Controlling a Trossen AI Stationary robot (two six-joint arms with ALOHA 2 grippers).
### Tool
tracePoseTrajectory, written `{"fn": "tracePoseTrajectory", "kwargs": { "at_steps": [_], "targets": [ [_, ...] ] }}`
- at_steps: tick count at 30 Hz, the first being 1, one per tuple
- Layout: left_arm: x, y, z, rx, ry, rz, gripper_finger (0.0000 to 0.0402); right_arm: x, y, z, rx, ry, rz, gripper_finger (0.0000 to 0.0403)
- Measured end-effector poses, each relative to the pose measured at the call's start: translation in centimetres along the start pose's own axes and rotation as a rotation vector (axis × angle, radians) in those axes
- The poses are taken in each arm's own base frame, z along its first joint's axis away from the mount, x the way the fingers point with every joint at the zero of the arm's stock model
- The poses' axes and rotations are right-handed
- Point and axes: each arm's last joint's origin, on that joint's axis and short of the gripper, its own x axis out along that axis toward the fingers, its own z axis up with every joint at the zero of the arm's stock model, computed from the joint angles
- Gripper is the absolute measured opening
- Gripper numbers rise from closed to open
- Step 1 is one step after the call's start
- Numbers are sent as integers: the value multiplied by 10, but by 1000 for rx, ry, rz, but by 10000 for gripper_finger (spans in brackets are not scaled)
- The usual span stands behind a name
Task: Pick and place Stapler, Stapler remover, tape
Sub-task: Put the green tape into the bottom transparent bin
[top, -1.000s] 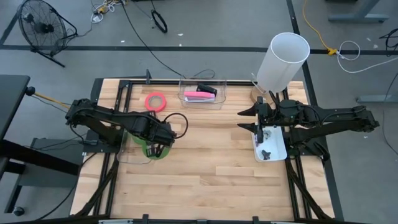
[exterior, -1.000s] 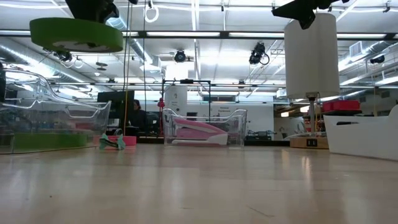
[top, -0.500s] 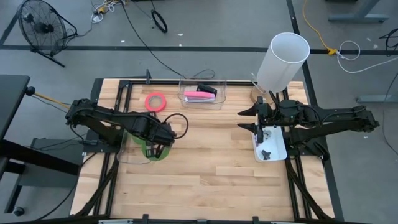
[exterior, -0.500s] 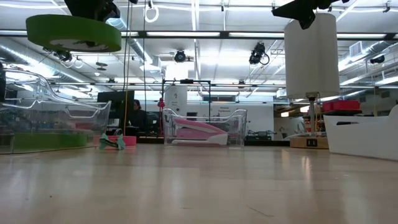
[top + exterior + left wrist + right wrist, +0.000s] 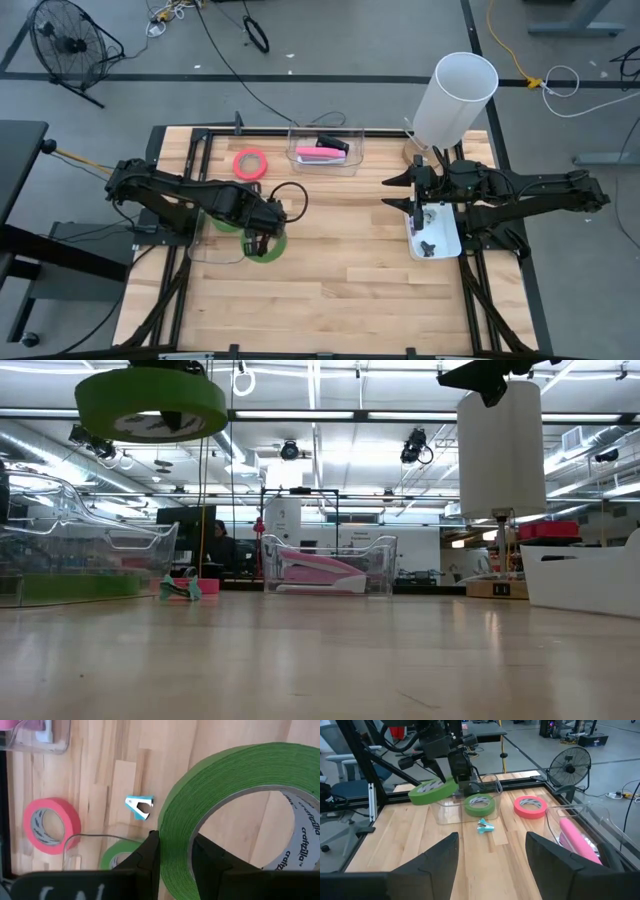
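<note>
A tall white cylinder (image 5: 456, 95) stands on a small wooden base at the far right of the wooden table (image 5: 340, 280), just behind the right arm, and a floor fan (image 5: 62, 40) sits on the grey floor well off the table's far left corner. The held green tape roll (image 5: 265, 243) is a flat, bright green ring with a pale inner core printed in dark letters; the left gripper (image 5: 175, 857) pinches its wall, one finger inside the ring and one outside, and carries it in the air above the table, just beside the clear bin (image 5: 215, 240) on the left. A second green tape roll (image 5: 480, 804) lies flat in that clear bin. The pink-red tape roll (image 5: 251, 163) lies flat on the bare wood beyond it, and a small teal staple remover (image 5: 139, 807) lies on the wood between the rolls. At the table's far edge a clear tray (image 5: 325, 150) holds a pink stapler (image 5: 322, 153). The right gripper (image 5: 418, 215) hovers over a white tray (image 5: 436, 236) at the right side with its fingers spread, and small dark items that cannot be made out lie in that tray.
</note>
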Motion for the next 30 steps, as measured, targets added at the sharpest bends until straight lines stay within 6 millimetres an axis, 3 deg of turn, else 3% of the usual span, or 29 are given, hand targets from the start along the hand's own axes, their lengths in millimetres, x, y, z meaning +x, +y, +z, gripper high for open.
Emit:
{"fn": "tracePoseTrajectory", "kwargs": {
  "at_steps": [9, 20, 30],
  "targets": [
    [-12, 12, -9, -7, -51, 1, 85, 0, 0, 1, 2, -13, 1, 228],
    [6, 22, -45, -76, -52, -58, 85, 0, 0, 2, 2, -16, 2, 228],
    [13, 40, -81, -105, 98, -2, 85, 0, 0, 2, 2, -17, 2, 228]
  ]
}}
